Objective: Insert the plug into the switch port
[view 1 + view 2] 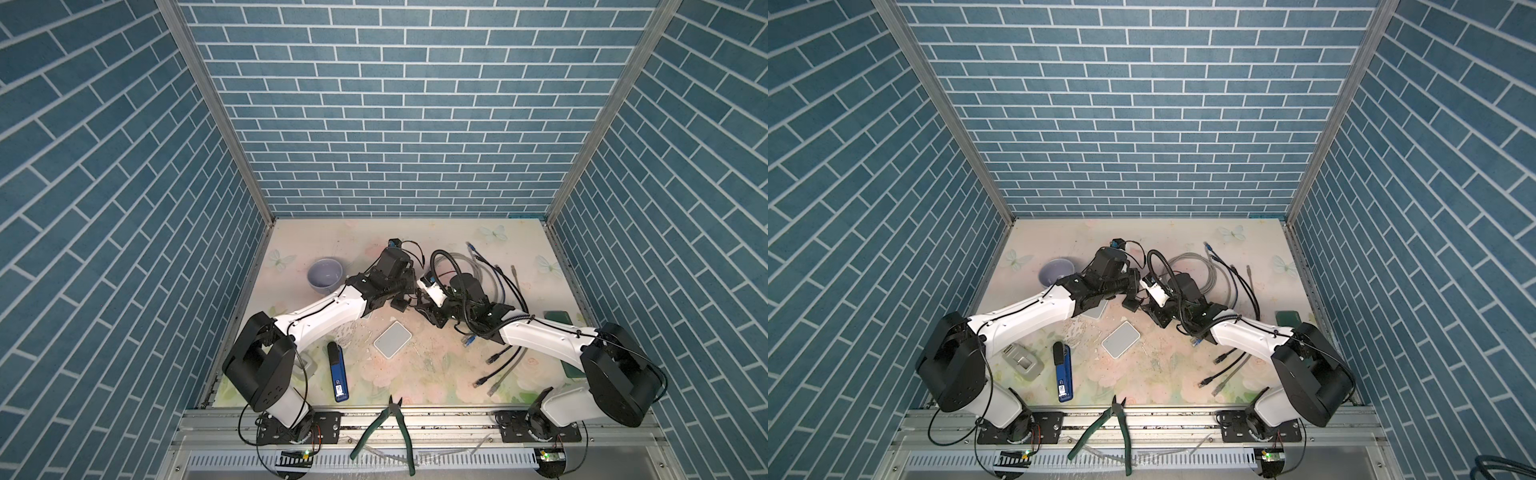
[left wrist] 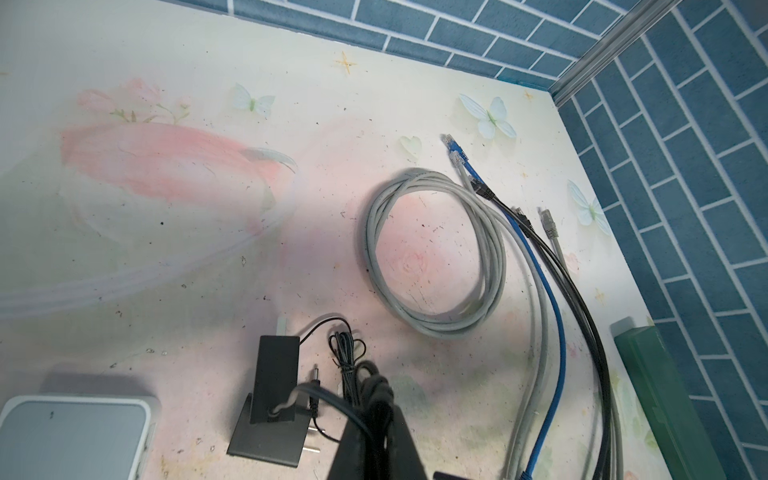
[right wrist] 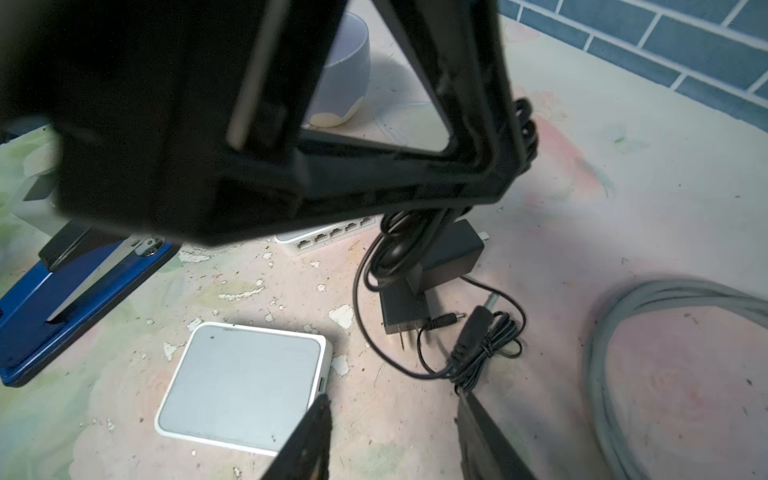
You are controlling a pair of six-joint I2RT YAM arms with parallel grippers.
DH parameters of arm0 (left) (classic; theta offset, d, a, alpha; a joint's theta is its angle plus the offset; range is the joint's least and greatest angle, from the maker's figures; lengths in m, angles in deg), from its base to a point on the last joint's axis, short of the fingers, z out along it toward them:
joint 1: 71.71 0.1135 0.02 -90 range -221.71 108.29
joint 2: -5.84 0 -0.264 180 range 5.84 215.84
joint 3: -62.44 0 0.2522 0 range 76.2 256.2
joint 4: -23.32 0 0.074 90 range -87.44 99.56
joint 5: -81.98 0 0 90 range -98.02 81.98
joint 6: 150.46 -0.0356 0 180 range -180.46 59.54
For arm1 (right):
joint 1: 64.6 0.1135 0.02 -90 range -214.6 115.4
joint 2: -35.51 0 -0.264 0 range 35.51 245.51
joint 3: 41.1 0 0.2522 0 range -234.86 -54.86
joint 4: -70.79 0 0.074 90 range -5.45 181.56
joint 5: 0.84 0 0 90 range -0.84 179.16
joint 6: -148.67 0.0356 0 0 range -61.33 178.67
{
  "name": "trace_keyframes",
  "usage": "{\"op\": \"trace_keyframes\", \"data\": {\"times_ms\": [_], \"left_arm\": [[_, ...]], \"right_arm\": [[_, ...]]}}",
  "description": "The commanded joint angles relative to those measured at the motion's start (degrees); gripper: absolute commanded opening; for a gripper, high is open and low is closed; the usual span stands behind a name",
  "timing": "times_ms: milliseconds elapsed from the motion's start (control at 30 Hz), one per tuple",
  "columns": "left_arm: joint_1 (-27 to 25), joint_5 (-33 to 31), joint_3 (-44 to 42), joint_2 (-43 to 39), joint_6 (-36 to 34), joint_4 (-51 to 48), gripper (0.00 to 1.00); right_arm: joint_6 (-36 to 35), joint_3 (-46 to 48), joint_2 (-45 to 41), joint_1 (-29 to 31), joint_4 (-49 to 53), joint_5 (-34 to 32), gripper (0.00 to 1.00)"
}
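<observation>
A: Left gripper (image 2: 376, 399)?
B: Clamped shut on a bunch of black cord (image 3: 409, 239), above the table (image 1: 436, 374). Adapter (image 3: 453, 249) right beneath the bunch.
A: Right gripper (image 3: 395, 419)?
B: Fingers (image 3: 309, 436) well apart, gripping nothing. Hovers low, close to the left one. Tied loop of cord just beside one fingertip; touching or not, cannot tell.
A: And the plug (image 3: 449, 320)?
B: Out of any port. Sits at the end of a thin cord, near the adapter, between the two grippers.
A: Switch (image 3: 332, 237)?
B: Flat on the table, partly hidden behind the left gripper in the right wrist view. Row of ports turned toward the right gripper. Near the plug, not touching it. Square white box (image 3: 245, 382) near, closer to the right gripper.
</observation>
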Motion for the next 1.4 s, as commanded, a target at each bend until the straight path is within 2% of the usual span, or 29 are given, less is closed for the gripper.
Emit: {"op": "trace_keyframes", "data": {"times_ms": [0,367,633,900,1367], "left_arm": [[0.29,0.37,1.83,-0.59,0.08,-0.71,0.00],[0.39,1.17,2.42,-0.75,0.31,-1.26,0.00],[0.39,1.95,2.64,-1.00,0.27,-1.89,0.00],[0.54,2.93,2.73,-1.26,0.32,-2.19,0.00],[3.45,7.92,1.91,-3.02,2.39,-0.74,0.00]], "right_arm": [[-8.62,1.36,-2.97,1.90,-4.29,-1.17,0.49],[-13.04,-0.45,-0.58,3.84,-3.30,-2.19,0.50],[-13.96,1.36,2.07,4.59,-10.65,-12.72,0.49],[-15.15,2.01,4.29,4.60,-14.82,-13.12,0.45],[-12.55,15.01,-5.38,4.58,-27.29,-14.91,0.45]]}}
